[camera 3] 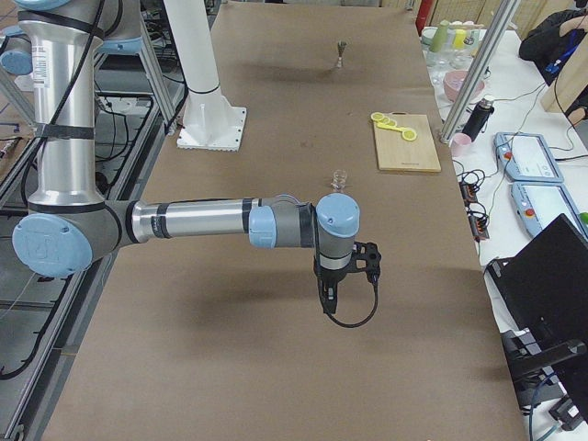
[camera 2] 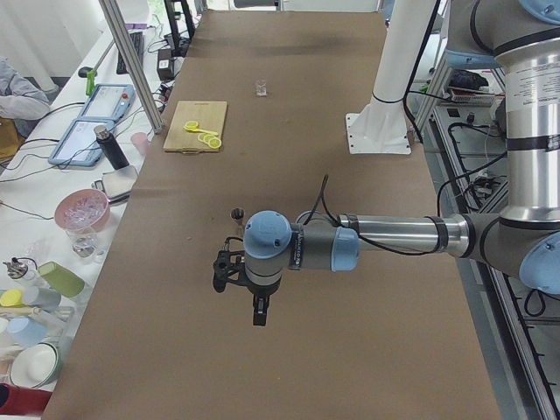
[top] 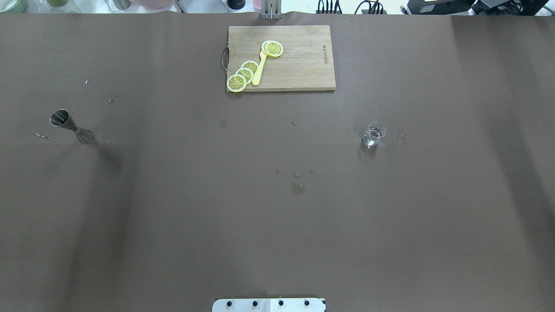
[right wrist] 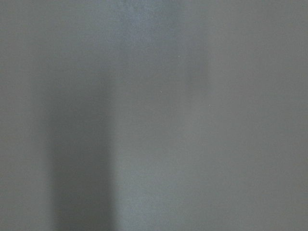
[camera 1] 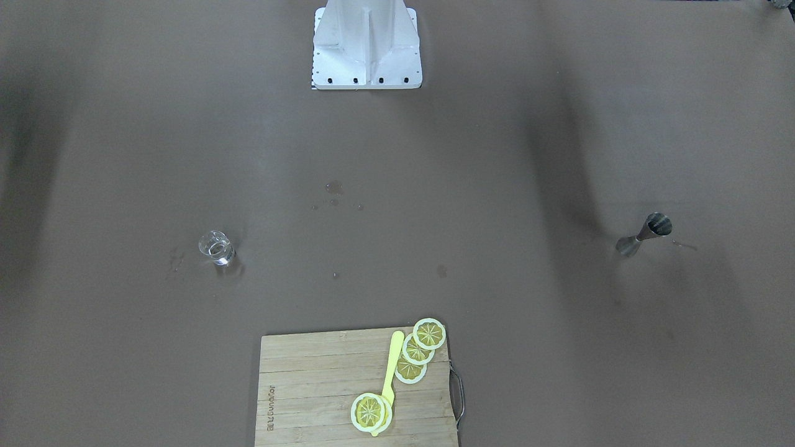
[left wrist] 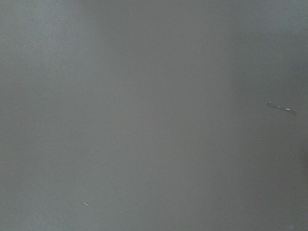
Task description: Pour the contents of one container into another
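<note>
- Left tool (camera 2: pixel 260 313) hangs pointing down above the tabletop (top: pixel 173 225); I cannot tell how far open it is.
- Right tool (camera 3: pixel 328 303) hangs the same way, and its opening cannot be told either.
- Jigger (top: pixel 71 126) stands upright on the robot's left, with nothing touching it.
- Glass (top: pixel 373 134) holding clear liquid stands on the right.
- Board (top: pixel 299 65) with lemon slices (top: pixel 237 82) lies at the far edge.

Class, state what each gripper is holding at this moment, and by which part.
Nothing is held. The jigger and the glass stand alone on the table, away from the left gripper and the right gripper.
</note>
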`<state>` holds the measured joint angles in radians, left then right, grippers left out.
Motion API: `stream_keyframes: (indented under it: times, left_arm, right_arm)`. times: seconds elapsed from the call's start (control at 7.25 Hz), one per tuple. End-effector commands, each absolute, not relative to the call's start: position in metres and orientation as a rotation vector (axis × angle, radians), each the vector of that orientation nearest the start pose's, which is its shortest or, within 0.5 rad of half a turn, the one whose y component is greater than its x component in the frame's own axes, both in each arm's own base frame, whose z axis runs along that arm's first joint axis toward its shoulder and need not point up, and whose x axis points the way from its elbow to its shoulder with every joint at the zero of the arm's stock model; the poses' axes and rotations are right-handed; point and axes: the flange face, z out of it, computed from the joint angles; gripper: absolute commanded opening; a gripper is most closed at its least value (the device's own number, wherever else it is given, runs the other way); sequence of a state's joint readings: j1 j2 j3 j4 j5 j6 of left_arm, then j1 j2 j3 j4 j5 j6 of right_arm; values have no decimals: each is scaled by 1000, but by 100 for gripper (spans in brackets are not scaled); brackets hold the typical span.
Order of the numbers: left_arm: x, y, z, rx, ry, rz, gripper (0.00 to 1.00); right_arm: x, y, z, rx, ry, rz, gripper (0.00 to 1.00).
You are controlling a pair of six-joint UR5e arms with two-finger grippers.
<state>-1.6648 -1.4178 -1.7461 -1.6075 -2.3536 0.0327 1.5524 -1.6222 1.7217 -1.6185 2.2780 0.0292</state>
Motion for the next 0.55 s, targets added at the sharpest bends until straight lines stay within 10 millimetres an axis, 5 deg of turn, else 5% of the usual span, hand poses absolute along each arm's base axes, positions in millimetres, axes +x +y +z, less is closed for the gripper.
stream_keyframes:
  times: [0.0, 0.41]
  left_arm:
    - [-104, -436, 642, 99, 778, -40, 99]
    - [-104, -436, 644, 95, 779, -43, 99]
  right_arm:
    - [60, -473, 619, 32, -706, -8, 100]
    - [60, -473, 619, 33, -705, -8, 100]
